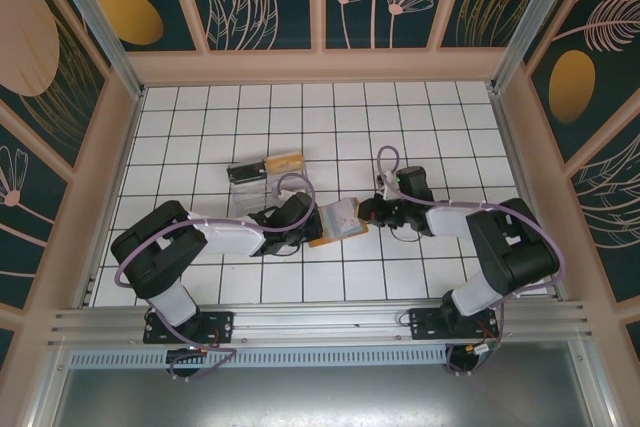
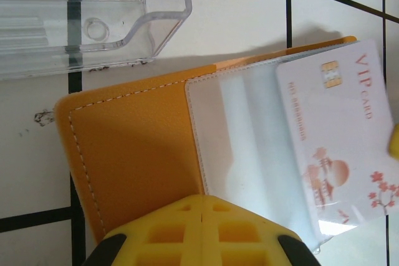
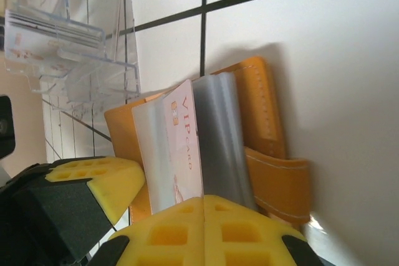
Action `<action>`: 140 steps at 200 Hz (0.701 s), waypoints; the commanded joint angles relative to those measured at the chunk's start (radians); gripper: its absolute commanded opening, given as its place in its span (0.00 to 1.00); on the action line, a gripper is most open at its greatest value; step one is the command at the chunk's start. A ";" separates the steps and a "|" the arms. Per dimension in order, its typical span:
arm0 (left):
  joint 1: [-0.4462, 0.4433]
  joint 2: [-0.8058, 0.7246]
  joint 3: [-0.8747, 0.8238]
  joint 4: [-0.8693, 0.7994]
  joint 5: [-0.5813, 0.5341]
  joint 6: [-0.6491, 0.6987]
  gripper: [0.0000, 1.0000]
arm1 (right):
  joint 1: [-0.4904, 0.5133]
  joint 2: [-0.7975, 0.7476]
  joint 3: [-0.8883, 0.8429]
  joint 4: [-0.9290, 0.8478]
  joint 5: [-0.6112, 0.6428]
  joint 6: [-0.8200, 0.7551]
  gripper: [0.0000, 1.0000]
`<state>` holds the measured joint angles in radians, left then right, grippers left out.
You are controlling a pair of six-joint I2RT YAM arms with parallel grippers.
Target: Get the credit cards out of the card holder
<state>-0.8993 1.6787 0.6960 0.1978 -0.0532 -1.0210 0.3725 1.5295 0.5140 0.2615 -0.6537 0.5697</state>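
Note:
The orange-brown card holder (image 1: 338,219) (image 2: 134,147) (image 3: 274,154) lies open on the tiled table between both grippers, its clear sleeves (image 2: 249,147) facing up. A pale credit card (image 2: 340,135) (image 3: 184,147) marked VIP sticks partway out of a sleeve. My right gripper (image 1: 365,212) (image 3: 204,202) is shut on that card's edge, and its yellow finger (image 2: 394,141) shows beside the card. My left gripper (image 1: 310,219) (image 2: 202,200) is shut, its tips resting on the holder where the leather meets the sleeve. Its yellow finger (image 3: 93,182) sits at the holder's other side.
A clear plastic tray (image 1: 248,171) (image 2: 93,23) (image 3: 62,35) stands just behind the holder, with several pale cards stacked in it. A tan object (image 1: 285,161) lies beside the tray. Wooden walls enclose the table on three sides.

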 commanded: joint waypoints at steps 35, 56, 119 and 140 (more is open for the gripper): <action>0.002 0.029 -0.008 -0.093 0.001 0.025 0.00 | -0.095 -0.159 -0.051 -0.092 0.033 -0.039 0.00; 0.002 0.029 -0.001 -0.099 0.000 0.029 0.00 | -0.104 -0.233 -0.052 -0.128 0.056 -0.042 0.00; 0.003 -0.195 0.028 -0.198 -0.056 0.050 0.37 | -0.087 -0.386 0.009 -0.232 0.132 -0.076 0.00; 0.002 -0.315 0.012 -0.227 -0.090 0.048 0.57 | -0.037 -0.386 0.060 -0.257 0.180 -0.108 0.00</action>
<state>-0.8993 1.4937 0.7078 0.0395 -0.0856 -0.9840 0.2901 1.1606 0.5041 0.0528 -0.5339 0.5171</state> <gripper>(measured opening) 0.491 0.069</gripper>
